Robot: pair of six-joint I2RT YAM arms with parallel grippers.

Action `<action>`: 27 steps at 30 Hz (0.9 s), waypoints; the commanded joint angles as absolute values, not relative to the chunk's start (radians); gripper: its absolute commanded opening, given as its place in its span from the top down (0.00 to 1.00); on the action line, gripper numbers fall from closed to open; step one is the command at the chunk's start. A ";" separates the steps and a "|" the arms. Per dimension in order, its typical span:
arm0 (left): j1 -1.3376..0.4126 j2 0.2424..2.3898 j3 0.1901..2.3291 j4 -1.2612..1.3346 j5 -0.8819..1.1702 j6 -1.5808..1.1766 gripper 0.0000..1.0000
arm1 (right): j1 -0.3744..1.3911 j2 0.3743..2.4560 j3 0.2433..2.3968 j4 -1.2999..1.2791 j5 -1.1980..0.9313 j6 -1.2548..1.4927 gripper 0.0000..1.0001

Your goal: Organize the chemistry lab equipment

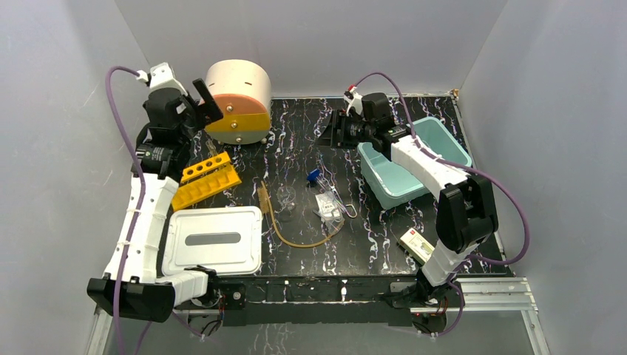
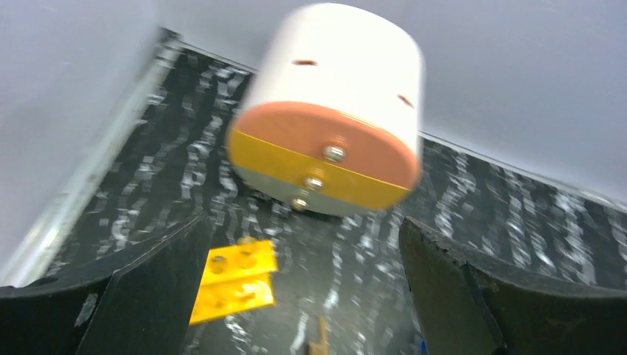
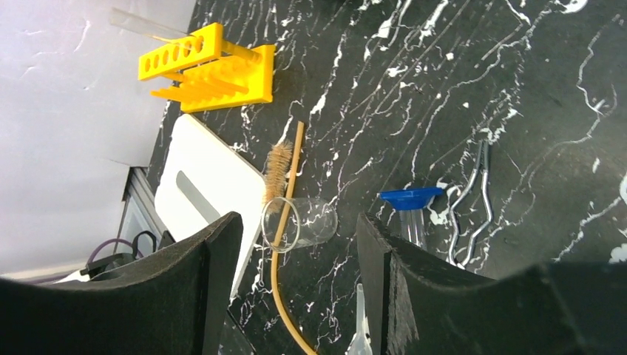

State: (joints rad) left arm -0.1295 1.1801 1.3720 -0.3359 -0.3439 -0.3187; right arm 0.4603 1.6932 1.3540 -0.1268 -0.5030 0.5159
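Observation:
The orange-yellow holed rack [image 1: 205, 177] lies at the left with a thin glass tube [image 3: 148, 24] in it. An amber rubber hose [image 1: 296, 235] curves across the middle, beside a small clear glass beaker [image 3: 303, 224] standing upright. A blue-tipped piece [image 3: 410, 200], a wire metal clamp [image 3: 473, 200] and a clear packet [image 1: 329, 205] lie right of it. My left gripper [image 2: 303, 244] hangs open and empty above the rack's far end, facing the white drum. My right gripper [image 3: 299, 244] is open and empty, raised at the back middle.
A white drum with an orange and yellow face [image 1: 236, 100] stands at the back left. A teal bin [image 1: 444, 140] sits at the right under my right arm. A white lid [image 1: 213, 240] lies at the front left, a small box [image 1: 416, 245] at the front right. A bristle brush [image 3: 279, 166] lies by the hose.

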 commanded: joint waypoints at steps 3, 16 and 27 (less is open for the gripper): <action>-0.125 1.177 1.465 -0.592 0.134 -0.425 0.02 | 0.461 1.626 1.428 -0.250 -0.351 0.478 0.34; -0.363 1.178 1.412 -0.604 0.230 -0.385 0.04 | 0.591 1.624 1.453 -0.482 -0.095 0.500 0.36; -0.365 1.180 1.408 -0.615 0.116 -0.538 0.03 | 0.733 1.733 1.398 -0.571 0.164 0.504 0.41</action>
State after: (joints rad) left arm -0.3660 1.1862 1.3975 -0.6071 0.1341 -0.4862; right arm 0.7486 1.7145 1.4364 -0.5667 0.0513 0.5125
